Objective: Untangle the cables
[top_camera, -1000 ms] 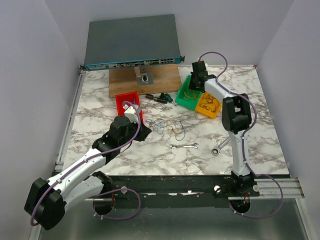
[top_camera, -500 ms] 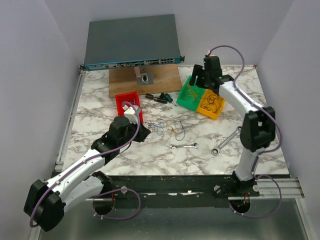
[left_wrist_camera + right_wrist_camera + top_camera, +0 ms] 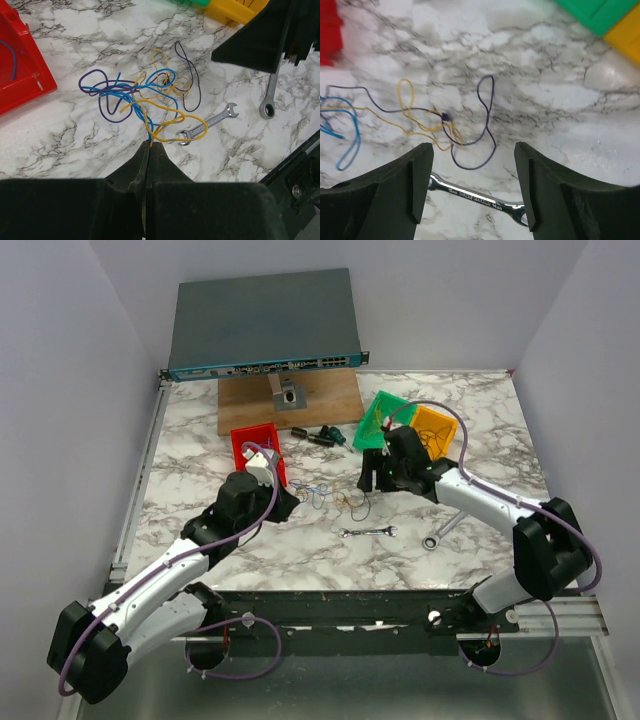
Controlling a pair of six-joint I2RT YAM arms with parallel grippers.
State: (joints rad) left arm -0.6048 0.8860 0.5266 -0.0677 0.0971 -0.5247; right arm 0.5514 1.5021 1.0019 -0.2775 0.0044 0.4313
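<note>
- The cables (image 3: pixel 145 95) lie in a loose tangle of blue, yellow-orange and dark purple strands on the marble table (image 3: pixel 200 440), just beyond the small open-ended wrench (image 3: pixel 368 532) and a little to its left in the top view
- In the left wrist view one yellow-orange loop overlaps the wrench's shaft; whether it touches the metal cannot be told
- The left gripper (image 3: pixel 150 146) sits to the left of the wrench, its jaws pressed together on the ends of a yellow-orange and a blue strand that run out of the tangle into its tip
- The right gripper (image 3: pixel 472 150) hangs just beyond the wrench, fingers spread wide and holding nothing; a long dark purple loop lies in the gap between them, with the wrench's shaft nearer the camera
- A ring spanner (image 3: pixel 440 530) lies to the right of the wrench, apart from it
- A red bin (image 3: pixel 245 435) stands beyond and left of the wrench, with a blue strand inside
- A green bin (image 3: pixel 385 405) and a yellow bin (image 3: pixel 447 422) stand side by side beyond and right of the wrench, dark wire curls in the yellow one
</note>
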